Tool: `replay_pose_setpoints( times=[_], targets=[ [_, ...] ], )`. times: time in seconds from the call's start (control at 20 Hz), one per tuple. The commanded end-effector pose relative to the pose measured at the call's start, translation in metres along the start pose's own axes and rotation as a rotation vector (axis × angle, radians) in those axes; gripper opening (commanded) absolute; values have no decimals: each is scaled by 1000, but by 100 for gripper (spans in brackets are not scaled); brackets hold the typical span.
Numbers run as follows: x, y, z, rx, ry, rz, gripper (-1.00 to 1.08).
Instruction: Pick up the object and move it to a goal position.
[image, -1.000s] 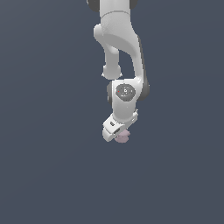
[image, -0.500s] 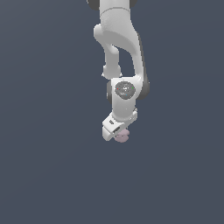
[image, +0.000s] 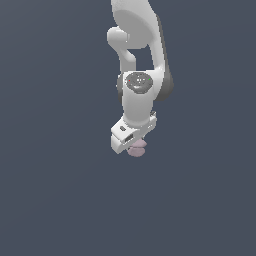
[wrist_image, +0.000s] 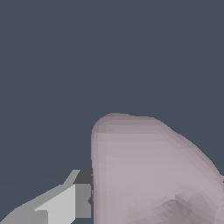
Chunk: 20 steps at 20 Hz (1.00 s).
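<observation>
The object (image: 137, 151) is a small pale pink-mauve lump that pokes out just below the white hand of the arm. My gripper (image: 134, 146) is shut on it and holds it in the air, in the middle of the exterior view. The hand covers the lump's upper part there. In the wrist view the object (wrist_image: 148, 175) fills much of the picture, with one grey finger (wrist_image: 65, 203) pressed against its side. The other finger is almost wholly hidden behind the lump.
The white arm (image: 140, 55) comes down from the top of the exterior view. Behind and below it lies only a plain dark blue-grey ground (image: 60, 200), with no other objects or edges in sight.
The gripper, with the object held in it, has risen a little and drifted slightly toward the exterior view's left. Its hold on the lump looks the same.
</observation>
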<state>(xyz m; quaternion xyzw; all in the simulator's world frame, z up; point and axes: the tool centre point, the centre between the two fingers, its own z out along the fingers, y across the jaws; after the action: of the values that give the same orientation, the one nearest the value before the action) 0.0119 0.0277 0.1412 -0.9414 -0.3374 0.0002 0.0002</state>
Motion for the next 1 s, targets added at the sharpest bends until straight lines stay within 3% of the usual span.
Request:
replay_pose_setpoints(
  times=[0.0,0.95],
  targets=[
    [-3,5,-26,0,1,0,-100],
    [-30,45,-237,1,2,-1,-100]
  ],
)
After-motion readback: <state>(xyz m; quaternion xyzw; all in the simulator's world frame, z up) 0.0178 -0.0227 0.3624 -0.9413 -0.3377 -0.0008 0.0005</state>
